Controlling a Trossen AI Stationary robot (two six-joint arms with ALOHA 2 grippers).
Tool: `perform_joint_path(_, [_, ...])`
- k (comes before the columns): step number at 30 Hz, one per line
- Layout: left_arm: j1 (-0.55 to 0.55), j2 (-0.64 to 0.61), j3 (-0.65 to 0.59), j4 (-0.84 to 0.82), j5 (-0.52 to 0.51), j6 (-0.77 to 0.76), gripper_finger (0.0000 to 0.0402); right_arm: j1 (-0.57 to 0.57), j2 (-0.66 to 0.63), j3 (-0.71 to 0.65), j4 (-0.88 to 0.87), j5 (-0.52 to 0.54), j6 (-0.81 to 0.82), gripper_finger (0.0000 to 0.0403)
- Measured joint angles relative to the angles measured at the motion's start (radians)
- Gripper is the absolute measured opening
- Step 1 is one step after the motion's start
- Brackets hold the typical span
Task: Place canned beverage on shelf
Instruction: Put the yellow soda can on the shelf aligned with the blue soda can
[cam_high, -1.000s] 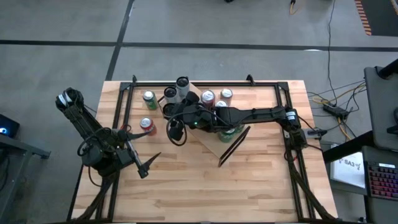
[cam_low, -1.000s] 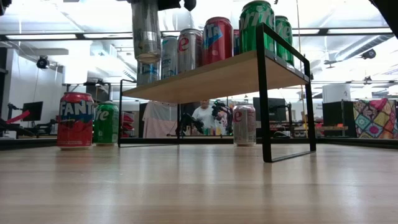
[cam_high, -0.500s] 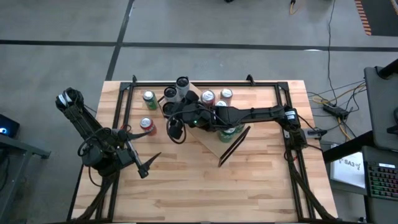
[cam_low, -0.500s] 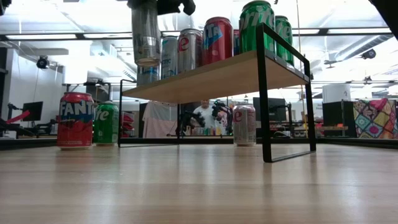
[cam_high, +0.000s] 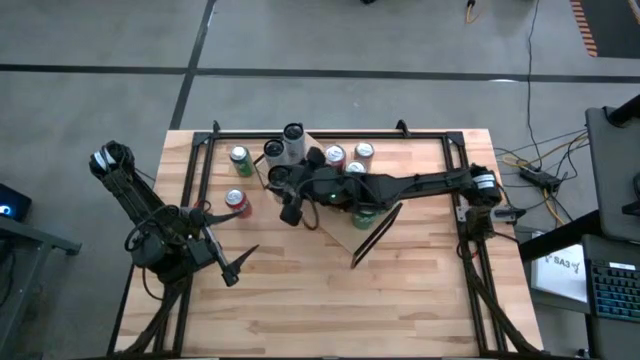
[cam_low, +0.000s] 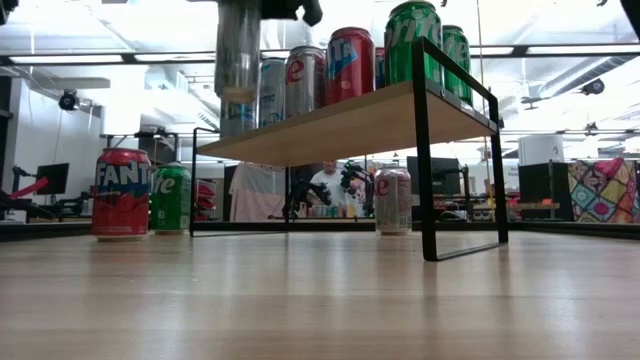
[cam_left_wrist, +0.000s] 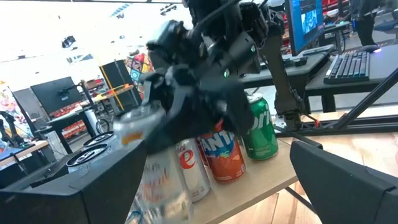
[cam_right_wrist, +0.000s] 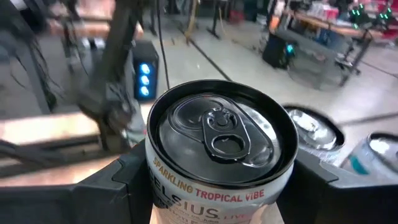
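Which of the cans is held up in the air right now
The tall silver Celsius can, gripped by the right tool above the shelf's left end. Every other can stands on the shelf or the table.

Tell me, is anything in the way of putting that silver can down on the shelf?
The right tool holds the silver can above the shelf's left end. The spot directly below it appears free, with other silver cans behind it. Other cans fill the row beside it, so free room looks tight.
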Motion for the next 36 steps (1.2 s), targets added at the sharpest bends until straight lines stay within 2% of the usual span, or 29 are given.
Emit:
perform_joint_path(6, [0.0, 0.0, 0.0, 0.0, 0.0, 0.006, 0.0382, -0.004, -0.053, -0.053, 0.045, -0.02, -0.002, 0.0233])
perform_joint_path(30, [0.001, 0.0, 0.0, -0.019, 0.0, 0.003, 0.0382, -0.035, -0.046, -0.095, 0.045, -0.017, -0.028, 0.0233])
perform_joint_path(34, [0.007, 0.0, -0.005, -0.092, 0.003, -0.036, 0.0382, -0.036, -0.046, -0.103, 0.044, -0.017, -0.028, 0.0233])
perform_joint_path(36, [0.022, 0.002, -0.008, -0.156, 0.04, -0.085, 0.0382, -0.037, -0.046, -0.105, 0.043, -0.017, -0.027, 0.0233])
